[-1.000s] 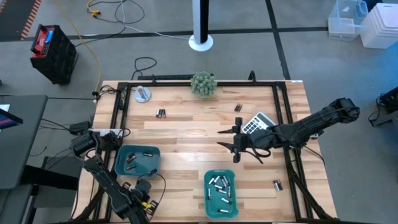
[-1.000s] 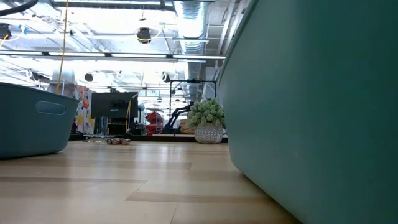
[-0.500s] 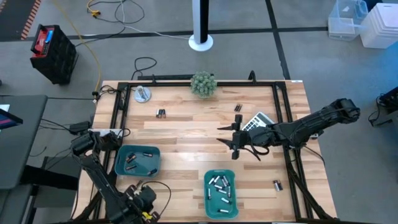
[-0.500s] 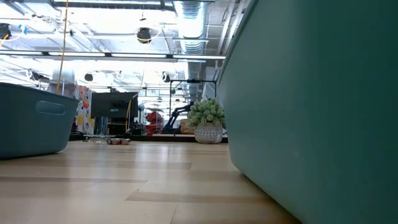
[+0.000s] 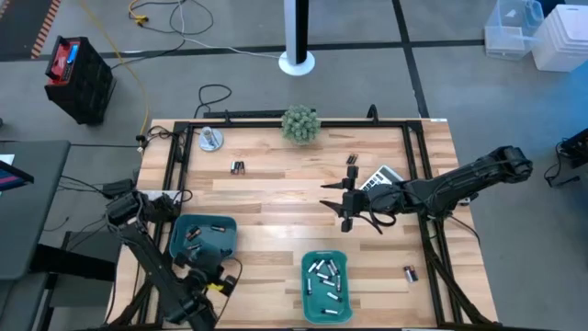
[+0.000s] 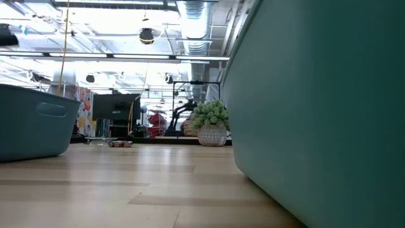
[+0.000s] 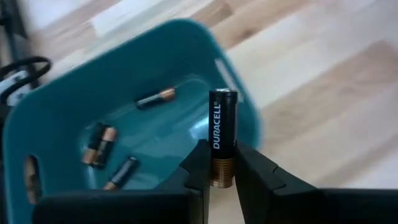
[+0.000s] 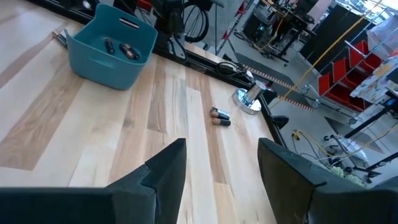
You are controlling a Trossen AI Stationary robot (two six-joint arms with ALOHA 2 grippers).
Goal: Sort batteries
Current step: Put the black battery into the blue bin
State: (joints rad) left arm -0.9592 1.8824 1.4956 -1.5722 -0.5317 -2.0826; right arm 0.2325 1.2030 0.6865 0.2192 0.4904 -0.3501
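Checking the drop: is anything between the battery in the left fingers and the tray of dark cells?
Nothing visible. The left gripper holds the dark battery upright just beside the teal tray, whose open top shows only loose dark cells.

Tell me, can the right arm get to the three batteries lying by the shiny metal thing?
Probably yes. The right gripper is open above bare wood, and the three batteries lie in the open beside the metal thing, with nothing between.

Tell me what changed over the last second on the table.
The left gripper, shut on a dark battery, rose and moved away from the near table edge toward the left tray. The right gripper, open, crept toward the far side. Trays, loose batteries and calculator stayed put.
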